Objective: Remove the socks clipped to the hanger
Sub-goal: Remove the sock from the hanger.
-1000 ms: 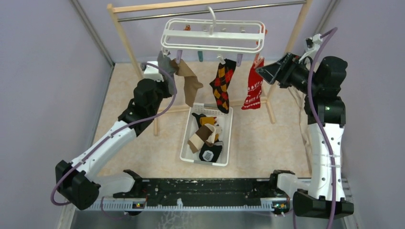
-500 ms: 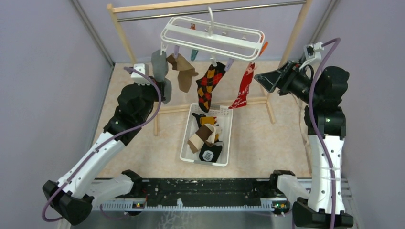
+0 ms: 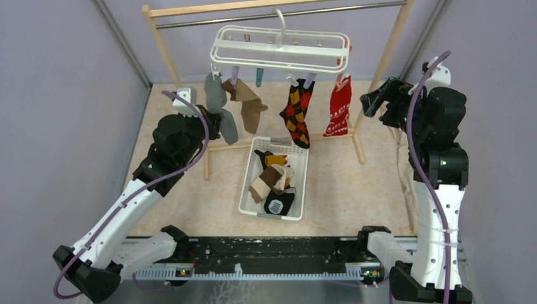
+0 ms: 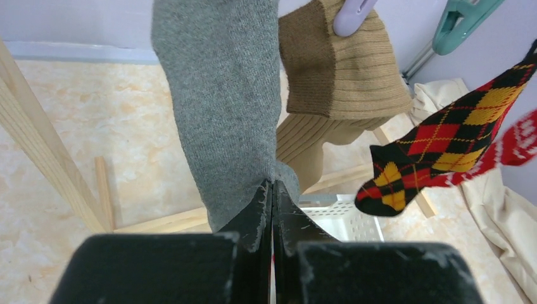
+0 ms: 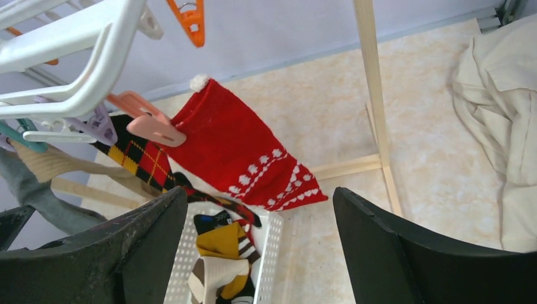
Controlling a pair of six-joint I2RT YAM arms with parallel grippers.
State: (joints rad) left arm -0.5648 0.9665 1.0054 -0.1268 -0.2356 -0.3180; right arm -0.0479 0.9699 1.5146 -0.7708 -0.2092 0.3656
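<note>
You have pale purple walls (image 3: pixel 57 95) closing in a beige marbled tabletop (image 3: pixel 342 190). At its far edge stands a wooden rack (image 3: pixel 166 54) with a metal rod (image 3: pixel 190 23) under the top bar. A cream cloth (image 5: pixel 500 95) lies crumpled beside its right leg.

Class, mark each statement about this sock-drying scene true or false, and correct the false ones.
1. The left end effector is shut on the grey sock. True.
2. The argyle sock hangs between the brown sock and the red sock. True.
3. The right end effector grips the red sock. False: it is open and holds nothing.
4. The basket is empty. False: several socks lie in it.
</note>
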